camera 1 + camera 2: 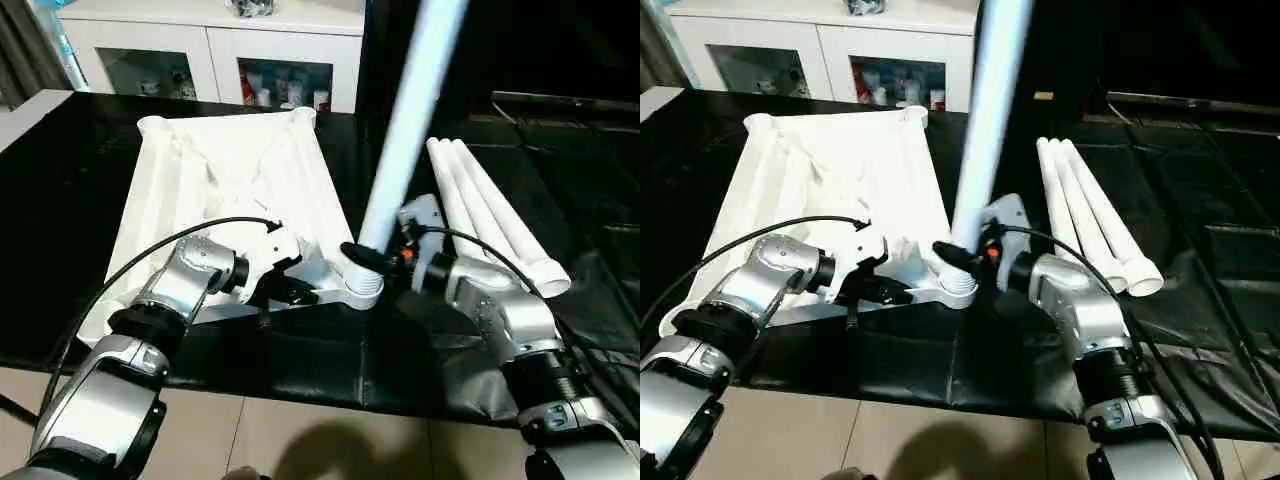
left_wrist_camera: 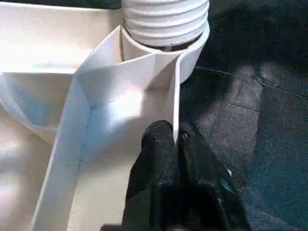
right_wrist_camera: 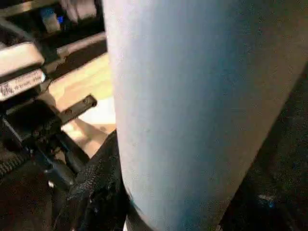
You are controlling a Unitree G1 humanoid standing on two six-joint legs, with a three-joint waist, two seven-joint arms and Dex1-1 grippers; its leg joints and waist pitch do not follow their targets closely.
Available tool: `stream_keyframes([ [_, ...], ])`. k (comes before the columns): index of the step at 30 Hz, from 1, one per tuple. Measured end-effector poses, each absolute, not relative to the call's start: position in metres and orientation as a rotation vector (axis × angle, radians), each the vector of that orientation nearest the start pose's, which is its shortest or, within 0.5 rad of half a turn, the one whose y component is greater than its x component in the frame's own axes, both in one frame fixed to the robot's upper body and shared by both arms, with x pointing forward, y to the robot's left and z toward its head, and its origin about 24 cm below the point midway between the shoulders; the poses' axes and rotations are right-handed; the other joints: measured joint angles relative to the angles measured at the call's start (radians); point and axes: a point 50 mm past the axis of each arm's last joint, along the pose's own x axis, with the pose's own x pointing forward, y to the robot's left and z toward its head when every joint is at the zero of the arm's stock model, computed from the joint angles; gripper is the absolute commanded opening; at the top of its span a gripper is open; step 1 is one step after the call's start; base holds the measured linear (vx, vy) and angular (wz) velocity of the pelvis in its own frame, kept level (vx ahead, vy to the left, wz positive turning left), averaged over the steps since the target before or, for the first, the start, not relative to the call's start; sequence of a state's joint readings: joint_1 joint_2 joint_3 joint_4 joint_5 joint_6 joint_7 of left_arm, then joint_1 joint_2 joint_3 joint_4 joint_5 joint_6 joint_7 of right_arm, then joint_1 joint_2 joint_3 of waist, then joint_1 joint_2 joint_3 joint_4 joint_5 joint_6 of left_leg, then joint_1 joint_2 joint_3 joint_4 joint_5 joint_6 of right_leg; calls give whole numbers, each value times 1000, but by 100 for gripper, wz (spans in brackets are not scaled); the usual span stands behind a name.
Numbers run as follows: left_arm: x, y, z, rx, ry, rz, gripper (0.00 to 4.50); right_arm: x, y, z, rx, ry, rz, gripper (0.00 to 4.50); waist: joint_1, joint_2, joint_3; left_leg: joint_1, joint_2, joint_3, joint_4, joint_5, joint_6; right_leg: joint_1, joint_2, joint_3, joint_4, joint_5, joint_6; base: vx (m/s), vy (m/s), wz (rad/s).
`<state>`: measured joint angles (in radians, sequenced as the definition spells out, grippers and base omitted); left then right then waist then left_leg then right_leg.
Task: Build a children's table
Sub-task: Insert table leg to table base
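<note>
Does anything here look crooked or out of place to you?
The standing leg looks a little askew: it leans instead of rising straight from the corner socket of the upturned table top. The right gripper holds it low down, so it may not be seated yet. The three spare legs lie tidily together.

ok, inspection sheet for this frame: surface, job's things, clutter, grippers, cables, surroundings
surface: black cloth over the bench.
job's things: table top underside up; one leg standing in the near corner socket; three legs lying to the right.
clutter: nothing seen.
grippers: left gripper shut on the table top's edge wall; right gripper around the standing leg's base.
cables: black cable looping over the left arm.
surroundings: white cabinet behind.
</note>
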<state>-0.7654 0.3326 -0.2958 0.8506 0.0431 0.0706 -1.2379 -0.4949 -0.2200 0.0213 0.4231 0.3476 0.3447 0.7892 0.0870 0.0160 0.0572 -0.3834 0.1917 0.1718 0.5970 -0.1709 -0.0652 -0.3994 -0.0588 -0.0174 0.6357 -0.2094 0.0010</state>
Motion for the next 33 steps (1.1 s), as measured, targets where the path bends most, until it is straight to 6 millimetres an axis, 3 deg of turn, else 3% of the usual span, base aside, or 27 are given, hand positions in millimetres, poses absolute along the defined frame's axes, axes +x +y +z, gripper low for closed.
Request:
stream_keyframes([
  [8,340,125,57,340,543,-1330,0,309,-139,53,240,156,802,193,9,28,-3,-2,-1,0,-1,-1,2,2,-1,-1,-6,0,0,0,0,0],
  [18,341,121,54,319,543,-1324,0,298,-138,54,16,74,827,193,12,35,-4,-1,-1,0,-1,-1,2,4,-1,-1,-6,0,0,0,0,0],
  [25,341,125,55,360,532,-1334,0,307,-131,60,-111,108,958,193,3,30,-4,-1,-1,0,-1,-1,2,3,-1,-1,-6,0,0,0,0,0],
  [33,340,135,57,425,545,-1361,0,315,-123,60,-121,162,1084,192,1,-5,-14,0,0,0,-6,-1,2,2,0,-2,-7,0,0,0,0,0],
])
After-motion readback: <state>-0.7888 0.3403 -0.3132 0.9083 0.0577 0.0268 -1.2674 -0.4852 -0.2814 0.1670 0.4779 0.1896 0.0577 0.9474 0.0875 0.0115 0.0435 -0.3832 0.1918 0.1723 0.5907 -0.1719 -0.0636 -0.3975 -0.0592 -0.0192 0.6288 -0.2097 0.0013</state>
